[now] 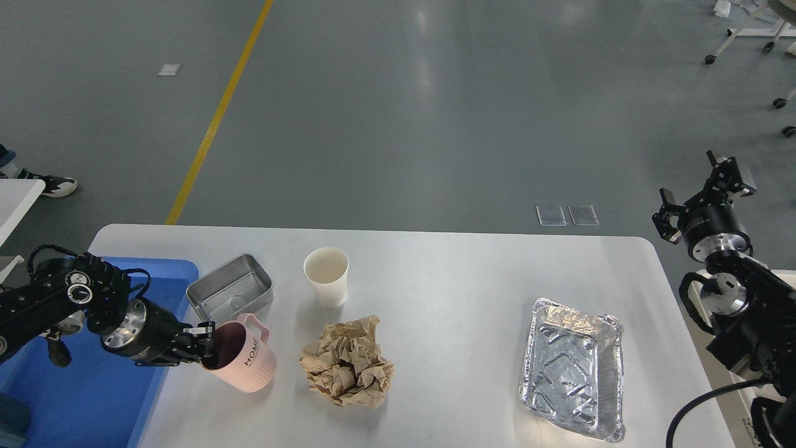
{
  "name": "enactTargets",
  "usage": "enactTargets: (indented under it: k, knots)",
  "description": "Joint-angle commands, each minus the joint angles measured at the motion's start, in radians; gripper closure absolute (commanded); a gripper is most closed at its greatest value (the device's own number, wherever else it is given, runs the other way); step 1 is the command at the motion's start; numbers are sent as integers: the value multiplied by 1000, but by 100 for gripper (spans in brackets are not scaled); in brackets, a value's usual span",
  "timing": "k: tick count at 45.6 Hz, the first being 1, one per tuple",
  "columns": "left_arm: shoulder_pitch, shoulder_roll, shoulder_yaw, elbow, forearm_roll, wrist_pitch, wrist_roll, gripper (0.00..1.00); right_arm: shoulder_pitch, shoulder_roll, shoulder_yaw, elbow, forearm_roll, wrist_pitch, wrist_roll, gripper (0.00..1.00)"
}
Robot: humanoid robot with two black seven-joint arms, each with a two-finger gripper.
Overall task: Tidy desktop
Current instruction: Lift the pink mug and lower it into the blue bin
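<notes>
The white desktop (448,280) fills the lower part of the head view. My left gripper (202,348) is shut on the rim of a pink mug (241,361) marked HOME, which is tilted toward the left, just right of the blue tray (87,398). A crumpled brown paper ball (346,363) lies right of the mug. A white paper cup (327,275) stands behind it. A small steel tin (230,290) sits behind the mug. A foil tray (573,368) lies at the right. My right gripper (706,190) is open, off the table's right edge.
The blue tray takes the table's left front corner, and my left arm reaches over it. A small white table corner (15,199) shows at the far left, with a person's shoe (56,184) beside it. Chair castors (777,102) stand on the grey floor at the far right.
</notes>
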Motion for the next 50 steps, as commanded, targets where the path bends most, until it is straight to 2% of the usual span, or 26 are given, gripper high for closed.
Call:
enactTargets:
  k: [1,6,9,15,20,25,32,40,44,45,46,50]
  knots:
    - [1,111,-23,-39,5,-49,-81,100,0,-10,0,4,0,2,0,0]
    - [1,217,-46,-90,8,-55,-233,100,2,-11,0,5,0,3,0,0]
    - [0,283,-61,-101,8,-57,-293,100,3,-13,0,5,0,3,0,0]
    - [6,407,-158,-119,3,-76,-371,100,3,-19,0,5,0,3,-2,0]
    - [12,522,-239,-118,-5,-96,-453,100,6,-28,0,7,0,5,-3,0]
    - [13,645,-256,-122,-61,-96,-510,100,12,-27,0,7,0,5,-3,0]
    - [17,789,-235,-118,-117,-96,-560,100,15,-22,0,7,0,3,-3,0]
    - [15,909,-126,-113,-111,-96,-689,100,14,-24,0,7,0,3,-3,0]
    - [15,915,-100,-92,-109,-96,-726,100,17,-25,0,7,0,3,-3,0]
    - [15,915,-94,-84,-109,-96,-743,100,17,-27,0,7,0,3,-3,0]
    - [15,914,-77,-72,-106,-96,-793,100,18,-27,0,7,0,3,-3,0]
    - [15,914,-28,-69,-103,-96,-862,100,17,-28,-1,7,0,3,-3,0]
